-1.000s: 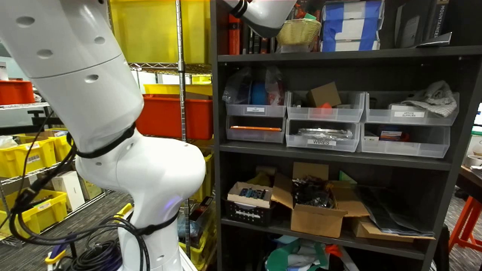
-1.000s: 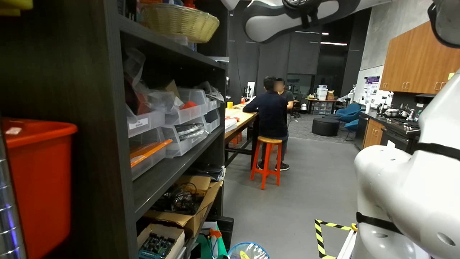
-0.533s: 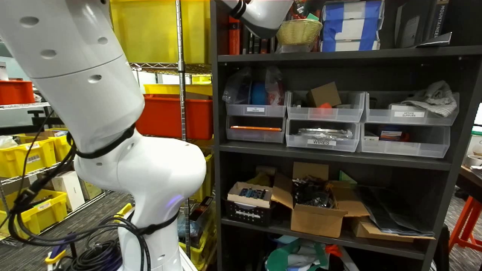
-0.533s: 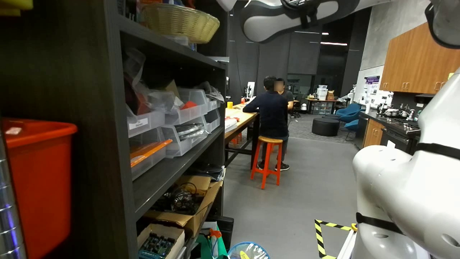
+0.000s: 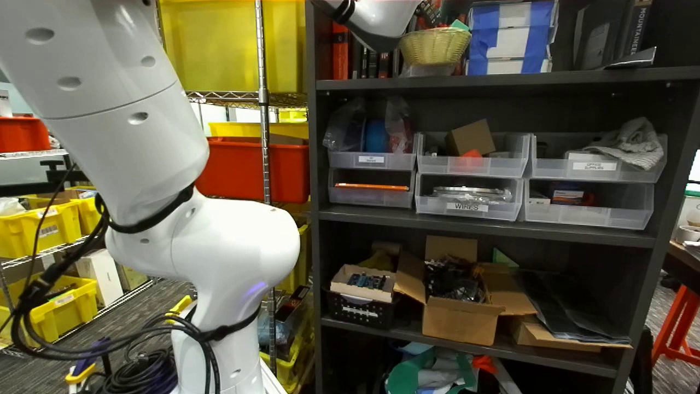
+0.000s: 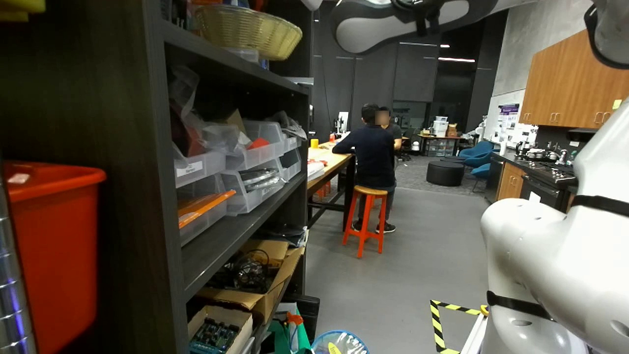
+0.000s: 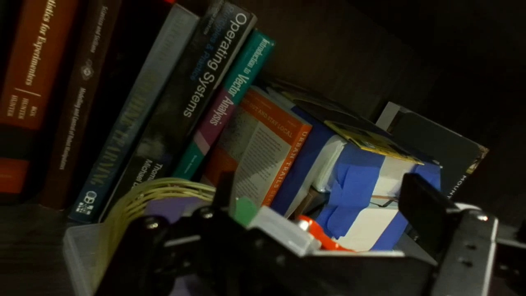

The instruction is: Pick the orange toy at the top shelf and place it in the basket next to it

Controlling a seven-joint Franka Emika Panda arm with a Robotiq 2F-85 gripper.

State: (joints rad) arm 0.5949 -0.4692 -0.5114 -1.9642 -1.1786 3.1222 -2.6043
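Observation:
The pale yellow-tan basket (image 5: pixel 435 48) stands on the top shelf in an exterior view; it also shows in an exterior view from the side (image 6: pixel 249 30). In the wrist view the basket's rim (image 7: pixel 164 185) is at the lower left, beside and partly behind one finger. My gripper (image 7: pixel 318 185) is open, its fingers wide apart. A shiny orange-red piece (image 7: pixel 322 234), which may be the orange toy, shows low between the fingers, mostly hidden by the gripper's body. In an exterior view the dark gripper (image 5: pixel 429 13) is just above the basket, mostly hidden by the arm.
Books (image 7: pixel 185 94) stand behind the basket. A blue-and-white box (image 5: pixel 509 38) is right of it. A green piece (image 7: pixel 244 209) and a grey-white block (image 7: pixel 283 232) show near the gripper. A clear container (image 5: pixel 429 70) is under the basket. Grey bins (image 5: pixel 473 156) fill the shelf below.
The arm's end has moved a little to the left in an exterior view, and dark gripper parts now show above the basket. The basket has shifted or tilted slightly.

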